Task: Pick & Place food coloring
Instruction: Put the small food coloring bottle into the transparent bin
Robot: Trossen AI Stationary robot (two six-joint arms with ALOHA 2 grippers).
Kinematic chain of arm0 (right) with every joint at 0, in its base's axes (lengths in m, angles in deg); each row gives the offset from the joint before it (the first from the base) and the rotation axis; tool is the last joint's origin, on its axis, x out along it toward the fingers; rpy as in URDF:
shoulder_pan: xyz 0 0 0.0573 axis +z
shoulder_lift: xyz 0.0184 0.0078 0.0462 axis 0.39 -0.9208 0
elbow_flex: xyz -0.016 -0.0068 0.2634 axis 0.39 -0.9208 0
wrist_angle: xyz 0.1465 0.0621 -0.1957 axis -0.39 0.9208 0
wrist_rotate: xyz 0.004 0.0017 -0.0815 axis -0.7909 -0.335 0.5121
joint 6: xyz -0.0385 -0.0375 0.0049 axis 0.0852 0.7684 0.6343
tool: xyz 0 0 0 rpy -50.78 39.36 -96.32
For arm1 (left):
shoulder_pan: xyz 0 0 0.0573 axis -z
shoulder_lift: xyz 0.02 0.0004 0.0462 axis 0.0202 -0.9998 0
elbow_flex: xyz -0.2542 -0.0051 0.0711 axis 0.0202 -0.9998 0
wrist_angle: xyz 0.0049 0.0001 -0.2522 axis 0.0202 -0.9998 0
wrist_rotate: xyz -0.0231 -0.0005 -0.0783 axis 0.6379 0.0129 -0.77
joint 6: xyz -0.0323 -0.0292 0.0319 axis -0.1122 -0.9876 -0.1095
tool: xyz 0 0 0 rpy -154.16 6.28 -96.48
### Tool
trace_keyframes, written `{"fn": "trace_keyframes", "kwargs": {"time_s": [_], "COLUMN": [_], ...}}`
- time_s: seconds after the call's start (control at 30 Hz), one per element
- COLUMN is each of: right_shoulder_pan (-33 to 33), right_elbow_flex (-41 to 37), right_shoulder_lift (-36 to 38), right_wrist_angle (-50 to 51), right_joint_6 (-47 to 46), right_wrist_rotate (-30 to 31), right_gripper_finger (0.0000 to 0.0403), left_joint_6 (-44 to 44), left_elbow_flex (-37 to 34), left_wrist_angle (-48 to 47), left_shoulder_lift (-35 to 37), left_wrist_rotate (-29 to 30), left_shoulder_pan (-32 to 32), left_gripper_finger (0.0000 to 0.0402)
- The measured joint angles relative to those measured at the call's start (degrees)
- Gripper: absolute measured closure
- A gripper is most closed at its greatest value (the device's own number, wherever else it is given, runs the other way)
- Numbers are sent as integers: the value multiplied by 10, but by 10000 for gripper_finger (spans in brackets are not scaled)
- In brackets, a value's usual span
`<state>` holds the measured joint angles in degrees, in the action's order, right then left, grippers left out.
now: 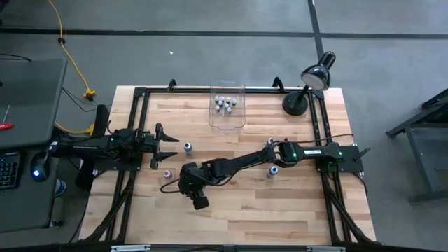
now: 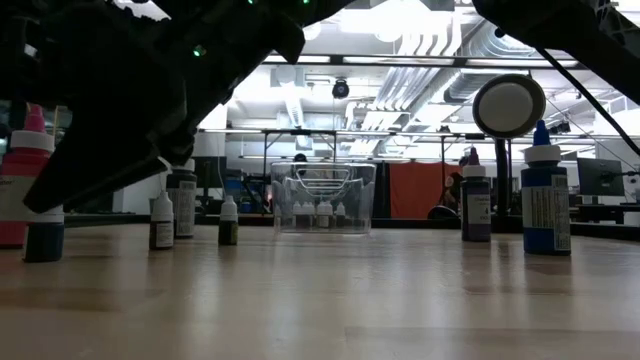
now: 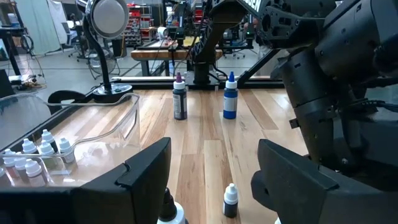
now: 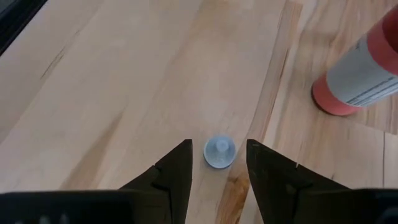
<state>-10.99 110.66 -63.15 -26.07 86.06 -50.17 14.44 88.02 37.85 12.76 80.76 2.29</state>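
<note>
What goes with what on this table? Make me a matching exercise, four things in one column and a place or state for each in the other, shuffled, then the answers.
Things:
1. clear bin
2. desk lamp
3. right gripper
4. left gripper

Places or states:
A. at a corner of the table, on the right arm's side
B. open, one finger on each side of a small bottle
C. holds several white-capped bottles
D. open, at the table's left side

Pairs: 1-C, 2-A, 3-B, 4-D

Pale blue-white bottle cap [image 4: 219, 152], red-based bottle [image 4: 359, 73], light wood table [image 4: 124, 81]
</note>
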Motion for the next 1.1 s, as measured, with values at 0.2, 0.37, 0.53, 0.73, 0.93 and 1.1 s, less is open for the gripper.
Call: {"fn": "trace_keyframes", "kwargs": {"time_s": [0.2, 0.37, 0.53, 0.73, 0.93, 1.1], "right_shoulder_pan": [0, 0, 0, 0, 0, 0], "right_elbow_flex": [0, 0, 0, 0, 0, 0], "right_shoulder_lift": [0, 0, 0, 0, 0, 0], "right_wrist_angle": [0, 0, 0, 0, -1, 0], "right_joint_6": [-4, -4, -5, -5, -5, -13], "right_wrist_rotate": [-1, -1, -1, -1, -1, -1], "right_gripper_finger": [278, 288, 298, 317, 334, 348], "left_joint_6": [0, 0, 0, 0, 0, 0], "left_elbow_flex": [0, 0, 0, 0, 0, 0], "left_wrist_angle": [0, 0, 0, 0, 0, 0], "left_shoulder_lift": [0, 0, 0, 0, 0, 0], "left_wrist_rotate": [0, 0, 0, 0, 0, 0], "left_shoulder_pan": [0, 0, 0, 0, 0, 0], "left_gripper_finger": [163, 163, 163, 163, 163, 163]}}
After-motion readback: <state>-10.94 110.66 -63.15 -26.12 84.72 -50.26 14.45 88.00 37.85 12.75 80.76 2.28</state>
